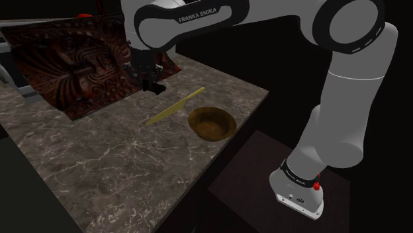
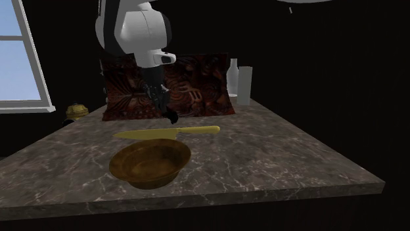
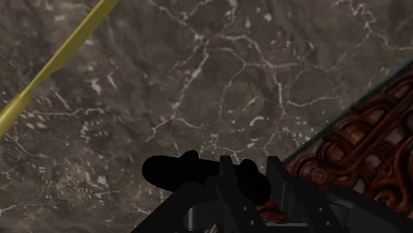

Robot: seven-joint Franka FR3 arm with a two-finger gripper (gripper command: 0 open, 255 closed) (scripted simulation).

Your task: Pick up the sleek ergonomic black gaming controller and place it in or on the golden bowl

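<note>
A black gaming controller [image 3: 173, 172] sits crosswise between my fingers, and my gripper [image 3: 249, 173] is shut on it. In the shoulder view the gripper [image 1: 151, 85] hangs just above the marble counter [image 1: 99, 145], near the edge of a carved dark-red panel [image 1: 69, 59]. The second exterior view has the gripper [image 2: 169, 115] slightly above the counter, behind a yellow knife [image 2: 167, 132]. The golden-brown bowl [image 1: 212, 123] stands empty near the counter's edge, beyond the knife [image 1: 175, 106] from the gripper. It is closest to the camera in the second exterior view, bowl [image 2: 150, 162].
The knife [image 3: 53, 63] lies flat between gripper and bowl. The carved panel [image 2: 190, 85] leans at the back of the counter. A pale bottle [image 2: 232, 75] and a cup [image 2: 244, 85] stand beside it. A small yellow pot [image 2: 77, 111] sits below a window [image 2: 20, 52].
</note>
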